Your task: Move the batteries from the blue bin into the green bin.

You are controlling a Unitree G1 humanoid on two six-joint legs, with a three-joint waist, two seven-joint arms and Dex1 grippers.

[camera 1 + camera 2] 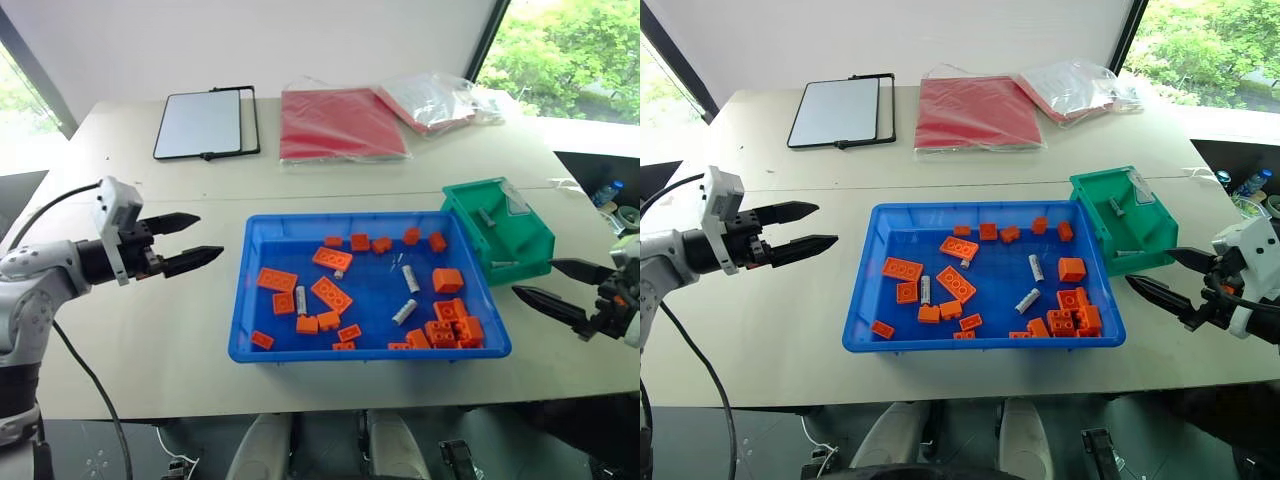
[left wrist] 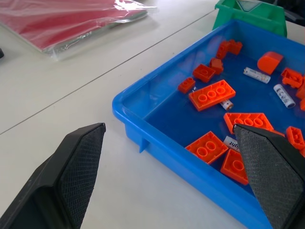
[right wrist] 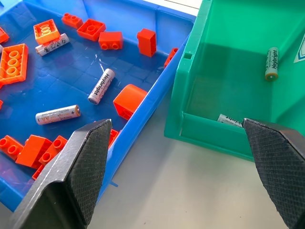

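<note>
Nearest: blue bin at tabletop's front edge, holding orange bricks and loose batteries. Touching its far right corner, green bin; right wrist view reveals two batteries inside. Left pincer and right pincer both spread, empty, flanking the bins.
</note>
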